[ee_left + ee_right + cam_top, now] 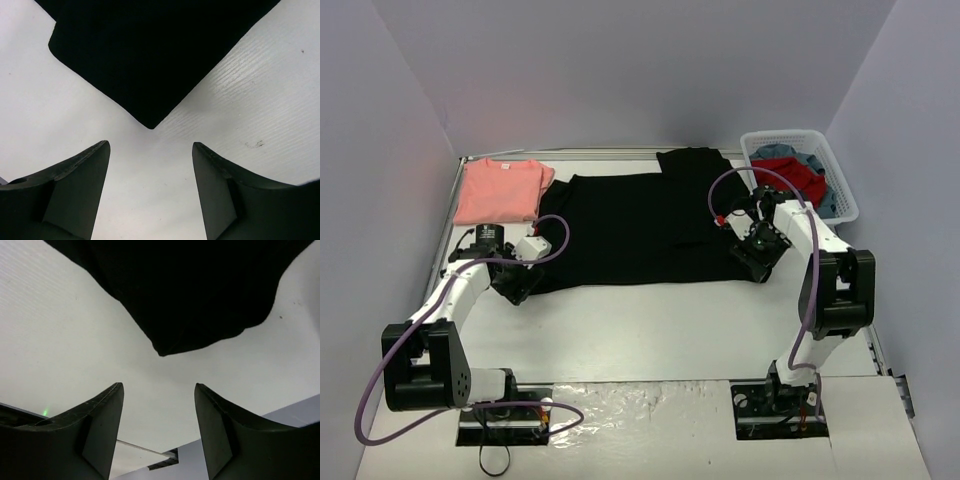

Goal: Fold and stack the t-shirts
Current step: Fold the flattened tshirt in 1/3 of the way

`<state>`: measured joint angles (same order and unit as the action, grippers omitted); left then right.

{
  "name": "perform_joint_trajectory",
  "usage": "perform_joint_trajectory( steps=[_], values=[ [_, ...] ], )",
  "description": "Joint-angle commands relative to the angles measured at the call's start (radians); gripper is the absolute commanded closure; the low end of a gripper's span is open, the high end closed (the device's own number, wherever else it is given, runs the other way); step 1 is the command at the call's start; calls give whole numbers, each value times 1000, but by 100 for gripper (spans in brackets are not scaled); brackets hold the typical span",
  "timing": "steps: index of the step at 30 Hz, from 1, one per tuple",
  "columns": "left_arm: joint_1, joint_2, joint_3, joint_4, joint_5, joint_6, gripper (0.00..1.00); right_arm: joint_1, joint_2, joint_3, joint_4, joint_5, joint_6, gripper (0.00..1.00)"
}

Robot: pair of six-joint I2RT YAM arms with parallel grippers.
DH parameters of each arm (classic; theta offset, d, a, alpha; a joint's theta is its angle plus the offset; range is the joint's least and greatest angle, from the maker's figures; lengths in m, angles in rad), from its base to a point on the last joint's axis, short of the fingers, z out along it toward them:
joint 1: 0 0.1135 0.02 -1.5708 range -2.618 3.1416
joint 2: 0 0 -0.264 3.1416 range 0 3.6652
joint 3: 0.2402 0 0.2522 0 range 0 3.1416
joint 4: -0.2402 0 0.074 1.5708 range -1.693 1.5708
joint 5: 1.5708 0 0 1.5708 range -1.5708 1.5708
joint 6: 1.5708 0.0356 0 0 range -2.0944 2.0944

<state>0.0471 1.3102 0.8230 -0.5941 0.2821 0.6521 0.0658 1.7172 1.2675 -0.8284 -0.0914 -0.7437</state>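
One black shirt (640,225) lies flat, with one pink shirt (500,190) beside it. There are two grippers. The left gripper (150,147) and the right gripper (159,387) are both spread apart and empty. Each sits just before a near corner of the black shirt, maybe not touching it.

Black t-shirt (640,230); salmon-pink t-shirt (500,190); white table (670,330); white basket (846,195).
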Motion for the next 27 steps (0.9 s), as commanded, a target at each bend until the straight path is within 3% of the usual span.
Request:
perform_joint_trajectory(
  steps=[1,11,14,15,16,17,27],
  values=[
    [8,-28,-8,8,-11,-3,35,-26,61,26,-9,-56,-19,46],
    [11,-45,-47,23,-29,-9,35,-61,211,93,9,-96,-40,46],
    [11,-42,-48,25,-29,-11,35,-61,226,95,11,-105,-39,59],
    [10,-42,-47,24,-31,-8,35,-61,222,92,11,-110,-39,76],
    [11,-40,-42,24,-31,-8,34,-86,216,89,9,-113,-37,83],
    [11,-37,-35,22,-34,-9,35,-87,188,75,9,-116,-40,97],
    [13,-8,-18,25,-29,-12,35,-145,-34,-43,0,-85,-81,100]
  ],
)
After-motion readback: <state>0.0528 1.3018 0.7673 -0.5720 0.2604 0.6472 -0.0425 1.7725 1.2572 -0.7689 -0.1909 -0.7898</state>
